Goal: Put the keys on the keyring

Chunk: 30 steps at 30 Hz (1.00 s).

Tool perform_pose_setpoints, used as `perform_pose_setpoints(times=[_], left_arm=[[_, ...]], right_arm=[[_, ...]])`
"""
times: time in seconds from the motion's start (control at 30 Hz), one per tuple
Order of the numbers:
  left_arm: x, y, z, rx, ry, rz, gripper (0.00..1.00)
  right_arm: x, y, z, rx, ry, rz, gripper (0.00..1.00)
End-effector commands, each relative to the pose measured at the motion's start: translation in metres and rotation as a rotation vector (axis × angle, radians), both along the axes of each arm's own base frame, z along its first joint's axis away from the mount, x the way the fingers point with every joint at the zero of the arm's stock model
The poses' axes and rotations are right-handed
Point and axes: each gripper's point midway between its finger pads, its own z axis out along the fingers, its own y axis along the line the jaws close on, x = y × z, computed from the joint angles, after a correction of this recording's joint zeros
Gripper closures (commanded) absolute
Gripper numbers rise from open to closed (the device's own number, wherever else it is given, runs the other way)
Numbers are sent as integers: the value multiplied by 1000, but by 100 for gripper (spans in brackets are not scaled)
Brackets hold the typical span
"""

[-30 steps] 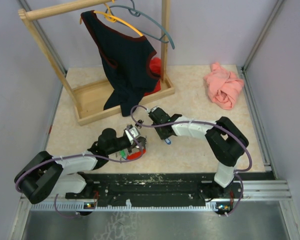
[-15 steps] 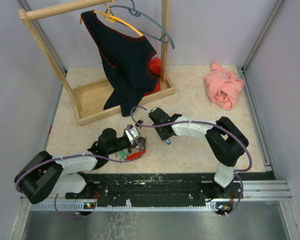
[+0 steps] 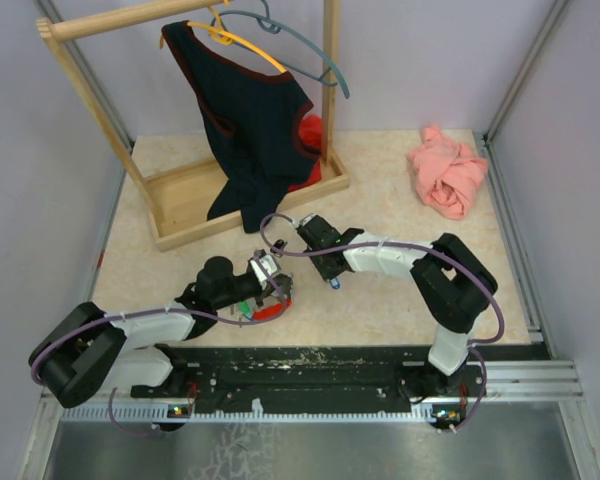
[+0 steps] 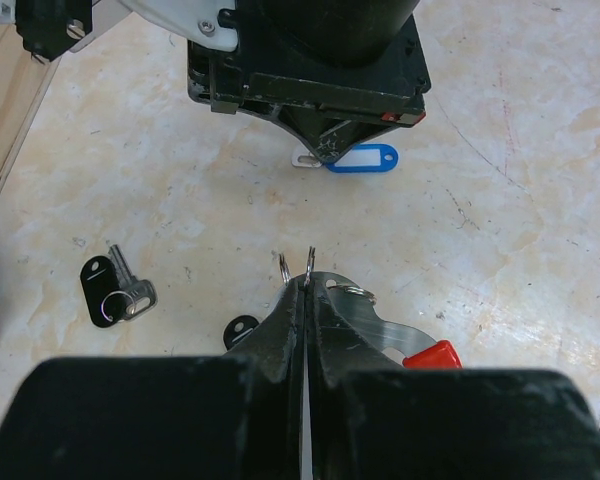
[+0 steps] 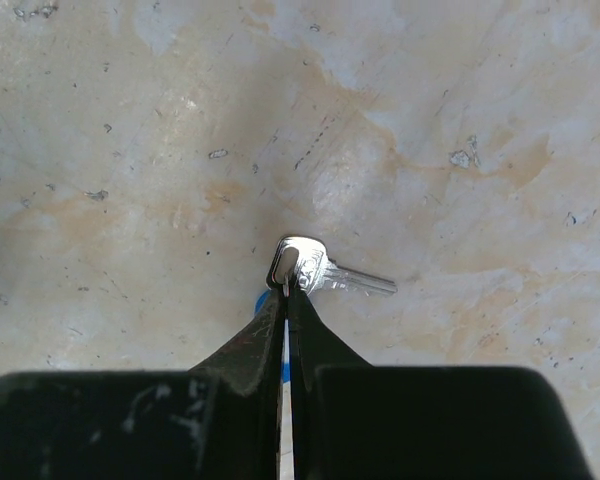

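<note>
In the left wrist view my left gripper [image 4: 305,278] is shut on the keyring [image 4: 311,258], whose two wire loops stick up from the tips. A flat silvery piece with a red head [image 4: 435,355] hangs beside the fingers. A black-headed key [image 4: 115,290] lies on the table to the left. My right gripper [image 5: 286,288] is shut on the head of a silver key [image 5: 325,272], its blade lying flat and pointing right. A blue tag [image 4: 365,158] lies under that gripper. From above, the two grippers [image 3: 275,285] [image 3: 332,278] stand close together, apart.
A wooden clothes rack [image 3: 180,215] with a dark shirt [image 3: 250,120] and hangers stands at the back left. A red cloth [image 3: 310,130] lies in its base. A pink cloth [image 3: 448,175] is bunched at the back right. Something green [image 3: 242,308] shows by the left gripper.
My right gripper has closed onto the silver key's head. Neither arm has visibly shifted, and the left gripper keeps its hold.
</note>
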Motion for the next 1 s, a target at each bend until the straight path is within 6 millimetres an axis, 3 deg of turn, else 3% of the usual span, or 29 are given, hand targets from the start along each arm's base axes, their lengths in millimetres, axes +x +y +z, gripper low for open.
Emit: perform_pose_setpoints(times=[0.0,0.03,0.17,0.27,0.47,0.63,0.97], left_arm=[[4,-7,17,-33,-34,-25,99],[3,-8,18,-33,-36,-28,99],[-2,-10,19,-39,-38,-57,99],[-5,-11,22,-44,-46,-77,99],[-15,-11,27,-51,-72,-127,99],[-21,-12,30,-56,-90,-163,99],[-31,-18,24,-43,-79,-239,99]], right_arm=[[6,10,25,48,-89,91,100],[5,11,28,58,-101,121,100],[1,25,72,215,-231,248,100],[-5,32,94,313,-313,319,100],[-28,42,124,461,-413,480,100],[-50,48,128,534,-448,633,100],[-73,52,147,613,-569,819,100]])
